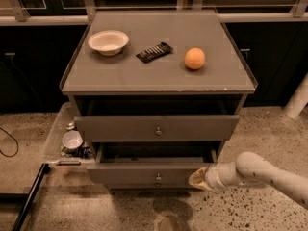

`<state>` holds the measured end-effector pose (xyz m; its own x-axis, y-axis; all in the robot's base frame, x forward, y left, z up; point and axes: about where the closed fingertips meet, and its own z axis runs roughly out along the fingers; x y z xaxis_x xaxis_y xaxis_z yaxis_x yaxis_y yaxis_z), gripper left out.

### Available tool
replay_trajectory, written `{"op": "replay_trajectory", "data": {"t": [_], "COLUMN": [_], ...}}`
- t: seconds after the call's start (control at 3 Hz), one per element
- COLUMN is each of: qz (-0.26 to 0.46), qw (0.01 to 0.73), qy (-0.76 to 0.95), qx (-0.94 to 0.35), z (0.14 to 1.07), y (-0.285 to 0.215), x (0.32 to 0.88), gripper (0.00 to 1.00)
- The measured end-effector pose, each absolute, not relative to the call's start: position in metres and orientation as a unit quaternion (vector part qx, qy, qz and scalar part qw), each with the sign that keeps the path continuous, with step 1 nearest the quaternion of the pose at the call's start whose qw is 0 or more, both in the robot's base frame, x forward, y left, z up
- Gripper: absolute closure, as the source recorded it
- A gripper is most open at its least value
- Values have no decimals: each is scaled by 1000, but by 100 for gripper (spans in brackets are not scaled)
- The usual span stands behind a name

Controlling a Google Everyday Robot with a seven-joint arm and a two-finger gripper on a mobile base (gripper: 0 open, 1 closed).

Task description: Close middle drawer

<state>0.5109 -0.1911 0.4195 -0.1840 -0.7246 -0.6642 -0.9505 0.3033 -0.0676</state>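
gripper [199,178], open or closed i cannot tell, sits at 3 o'clock on the middle drawer [144,173]; push squarely toward 12 o'clock.

Gripper [198,179]: touching the right end of the middle drawer [144,173] front.
Middle drawer: standing partly open, stretching left from the gripper.
Upper drawer [120,127]: sitting just above the gripper.
Desk [144,78]: carrying a bowl [108,41], a dark packet [154,52] and an orange [195,58], all well above the gripper.
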Motion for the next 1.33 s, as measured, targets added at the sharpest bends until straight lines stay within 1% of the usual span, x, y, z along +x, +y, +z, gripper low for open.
{"op": "replay_trajectory", "data": {"t": [0.33, 0.67, 1.33], "qz": [133, 127, 127], "qw": [321, 323, 323], "qy": [768, 771, 771], "qx": [-538, -534, -534], "z": [435, 436, 436], "y": [-218, -222, -222], "x": [566, 573, 573], "gripper": [100, 81, 34]}}
